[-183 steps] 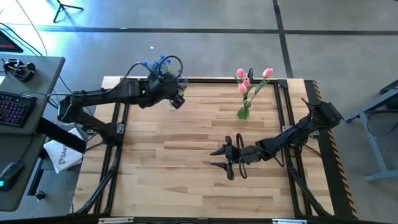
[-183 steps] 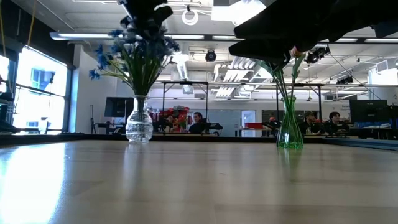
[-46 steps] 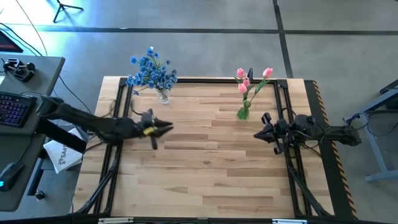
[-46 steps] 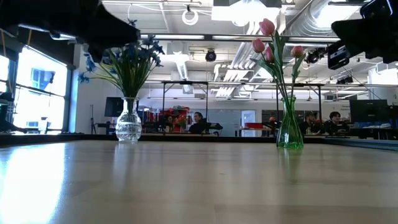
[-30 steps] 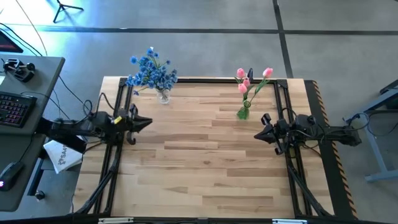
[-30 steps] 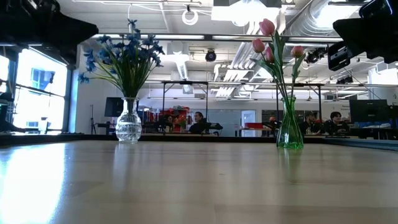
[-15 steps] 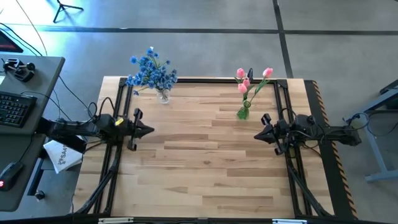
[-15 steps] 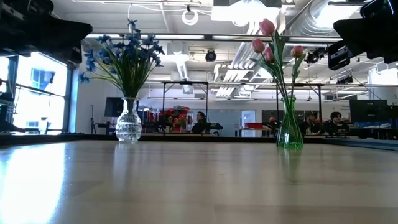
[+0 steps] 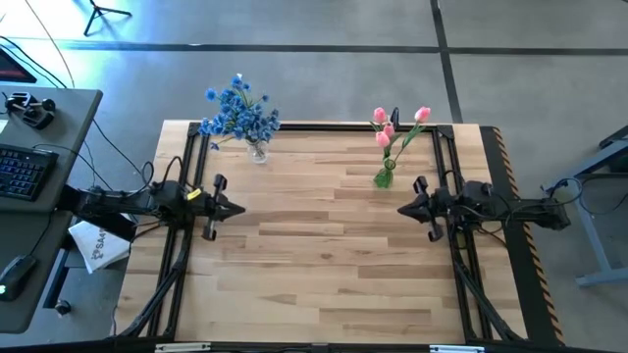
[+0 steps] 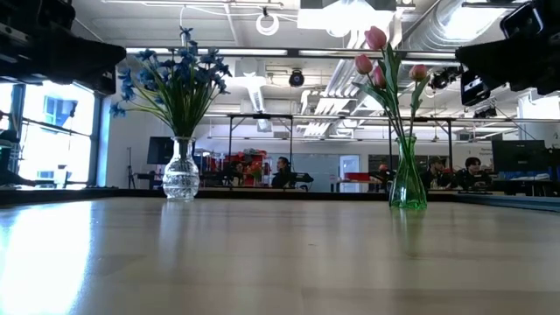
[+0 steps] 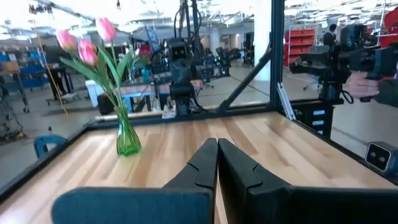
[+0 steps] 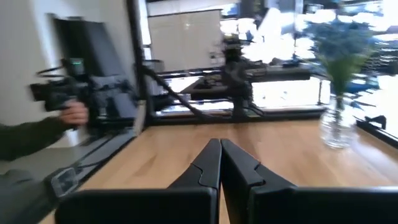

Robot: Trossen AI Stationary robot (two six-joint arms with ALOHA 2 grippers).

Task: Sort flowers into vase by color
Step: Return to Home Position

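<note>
Blue flowers point(image 9: 237, 110) stand with their stems in a clear glass vase point(image 9: 257, 151) at the table's far left. Pink tulips point(image 9: 397, 125) stand in a green glass vase point(image 9: 384, 177) at the far right. My left gripper point(image 9: 240, 208) is shut and empty above the table's left edge, pointing level toward the right. My right gripper point(image 9: 401, 209) is shut and empty above the right edge, pointing level toward the left. The left wrist view shows the green vase point(image 11: 127, 140); the right wrist view shows the clear vase point(image 12: 337, 129).
The wooden table point(image 9: 324, 265) has black frame rails along its left and right sides. A desk with a keyboard point(image 9: 22, 169) stands left of the table. A person's hand and sleeve point(image 12: 37, 134) show beyond the table in the right wrist view.
My left gripper has sunk and drawn back to the table's left edge and rolled about its own pointing line, ending level. My right gripper has risen a little and drawn back to the right edge. The green vase and its tulips stand as before; the blue flowers, earlier at my left gripper, now stand free of it in the clear vase.
</note>
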